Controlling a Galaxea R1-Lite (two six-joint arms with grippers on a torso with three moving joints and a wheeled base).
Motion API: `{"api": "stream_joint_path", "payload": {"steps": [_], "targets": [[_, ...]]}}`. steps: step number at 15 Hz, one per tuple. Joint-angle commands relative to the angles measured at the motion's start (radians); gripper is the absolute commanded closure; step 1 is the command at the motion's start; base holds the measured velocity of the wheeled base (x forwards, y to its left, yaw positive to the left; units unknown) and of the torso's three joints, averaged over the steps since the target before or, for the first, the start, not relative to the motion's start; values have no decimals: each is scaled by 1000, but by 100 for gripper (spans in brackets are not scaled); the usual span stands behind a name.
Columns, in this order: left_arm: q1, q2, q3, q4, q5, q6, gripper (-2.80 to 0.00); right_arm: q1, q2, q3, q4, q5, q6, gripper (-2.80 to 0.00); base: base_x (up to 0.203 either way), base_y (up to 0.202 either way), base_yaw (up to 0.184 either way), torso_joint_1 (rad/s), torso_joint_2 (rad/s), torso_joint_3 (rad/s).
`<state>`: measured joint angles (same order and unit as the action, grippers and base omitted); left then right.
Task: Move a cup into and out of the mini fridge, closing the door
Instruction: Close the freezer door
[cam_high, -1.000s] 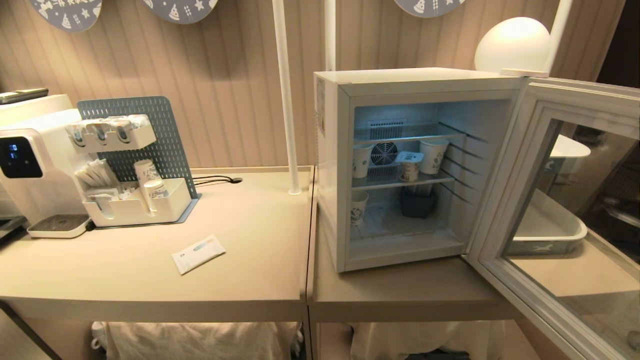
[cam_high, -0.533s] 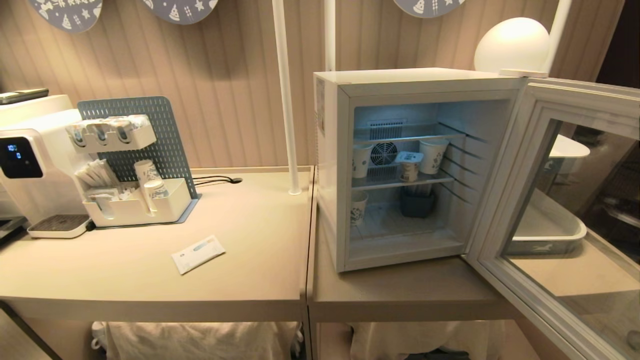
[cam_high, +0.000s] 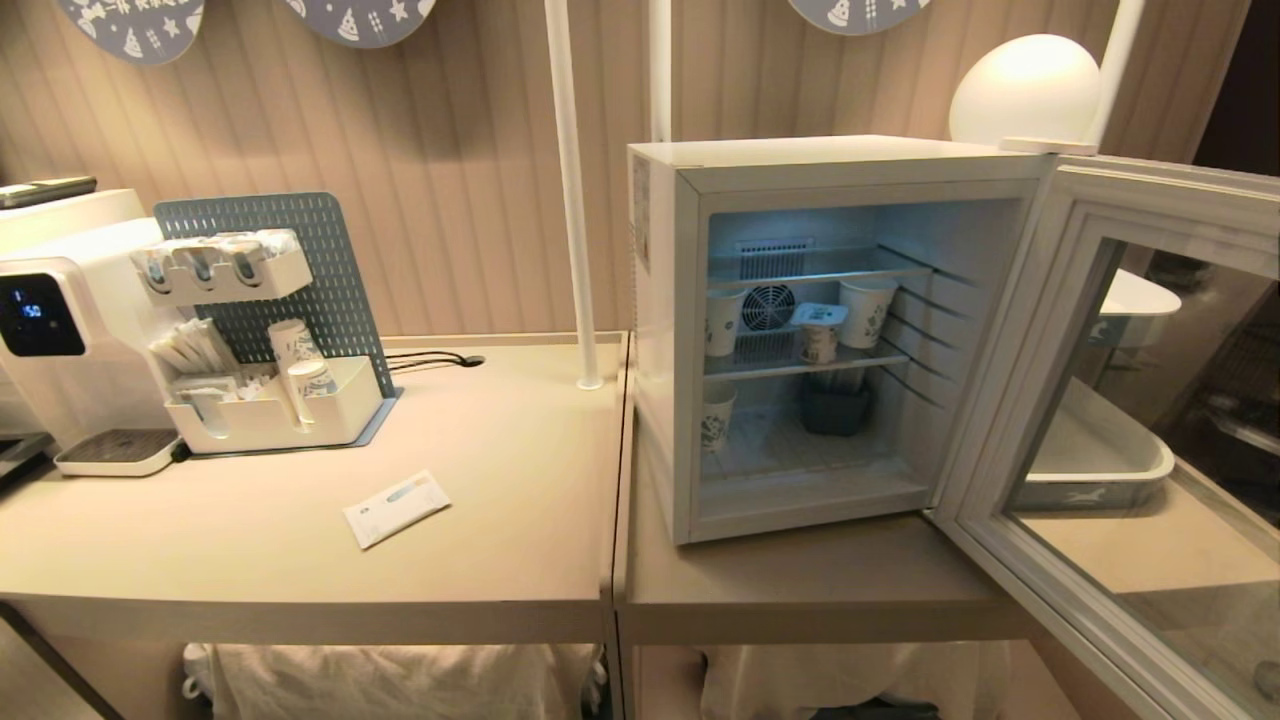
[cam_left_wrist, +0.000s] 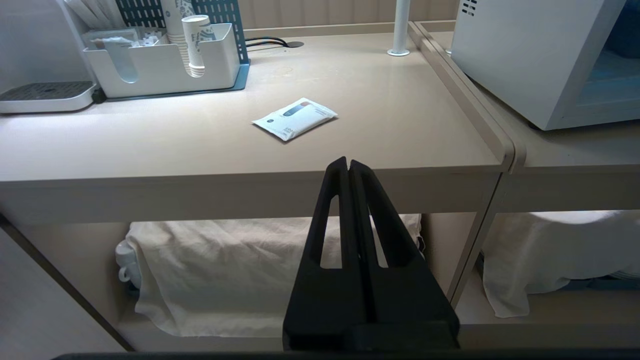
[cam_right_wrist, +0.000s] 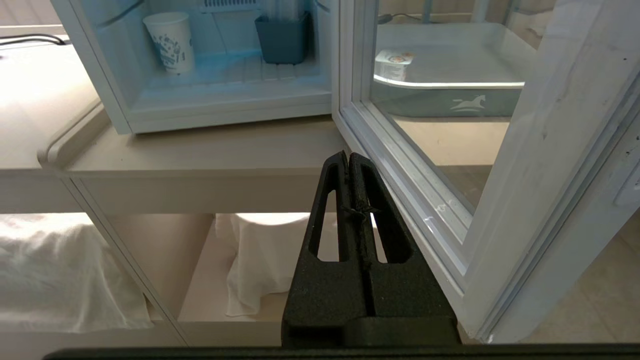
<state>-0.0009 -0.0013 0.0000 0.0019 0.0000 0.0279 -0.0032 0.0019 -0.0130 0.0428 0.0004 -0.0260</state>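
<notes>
Over the last second nothing on your bench (cam_high: 520, 560) shifted: the cup (cam_high: 819, 333) sat inside the mini fridge (cam_high: 800, 170), the door (cam_high: 1120, 420) wide open. Both tools, left tool (cam_left_wrist: 348, 165) and right tool (cam_right_wrist: 348, 159), stayed pressed together, empty; closing remained undone.

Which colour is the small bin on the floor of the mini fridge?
Dark blue-grey bin; the right wrist view shows it best.

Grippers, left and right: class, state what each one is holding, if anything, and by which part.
Nothing is held. The left gripper and right gripper are both shut on nothing, below table height; the cup stands untouched on the mini fridge's middle shelf.
</notes>
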Motion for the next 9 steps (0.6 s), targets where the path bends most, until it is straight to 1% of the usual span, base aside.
{"api": "stream_joint_path", "payload": {"steps": [1,4,6,8,9], "targets": [[-1,1,2,0,0,1,0,0,1,1,0,0,-3,0,0,0,0,0,0,0],[1,1,2,1,0,0,0,0,1,-1,5,0,1,0,0,0,0,0,0,0],[-1,1,1,3,2,20,0,0,2,-1,3,0,15,0,0,0,0,0,0,0],[-1,1,2,4,-2,12,0,0,1,-2,8,0,14,0,0,0,0,0,0,0],[-1,1,2,4,-2,7,0,0,1,-2,6,0,14,0,-82,0,-6,4,6,-1]]}}
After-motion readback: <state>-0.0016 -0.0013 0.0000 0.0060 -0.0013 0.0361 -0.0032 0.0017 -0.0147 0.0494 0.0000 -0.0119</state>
